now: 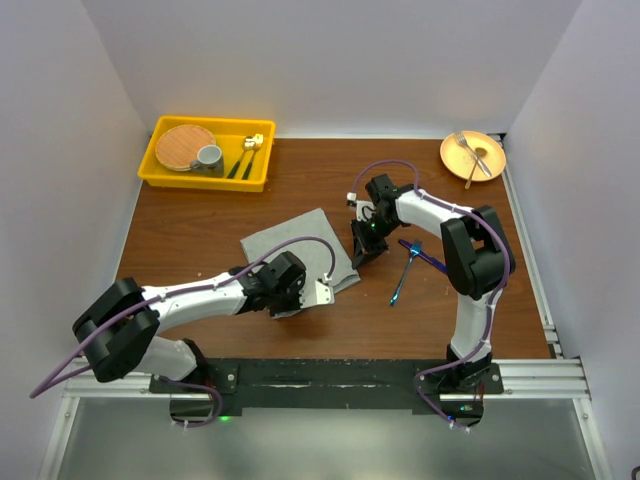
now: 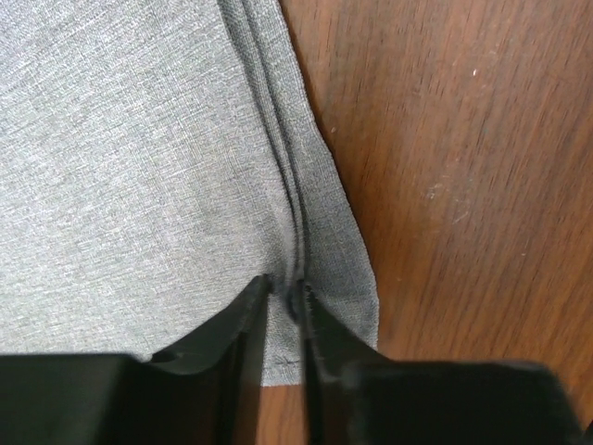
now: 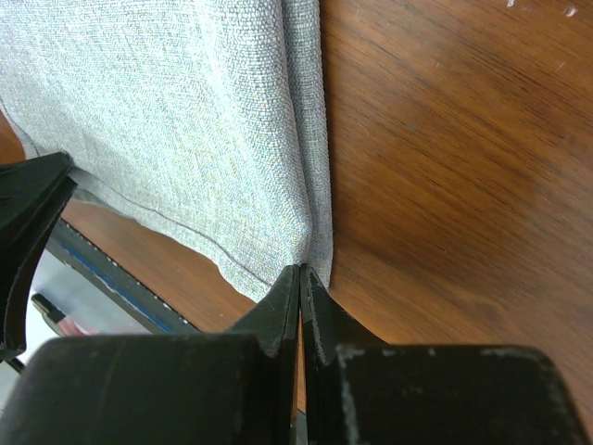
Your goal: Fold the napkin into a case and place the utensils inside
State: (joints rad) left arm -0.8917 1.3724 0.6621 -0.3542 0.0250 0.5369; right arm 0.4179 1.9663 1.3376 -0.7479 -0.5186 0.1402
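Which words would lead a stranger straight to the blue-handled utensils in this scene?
Start at the wooden table, then find the right arm. Beside its elbow, on bare wood, lie the blue-handled utensils. The gold-headed cutlery sits in the yellow tray, the silver fork on the orange plate; only these are blue.

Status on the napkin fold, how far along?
Done: the napkin shows layered edges, so a fold seems in. In hand: left gripper and right gripper pinch its near edge. Left: narrowing it to a case, then loading the utensils, lying on the table beside it.
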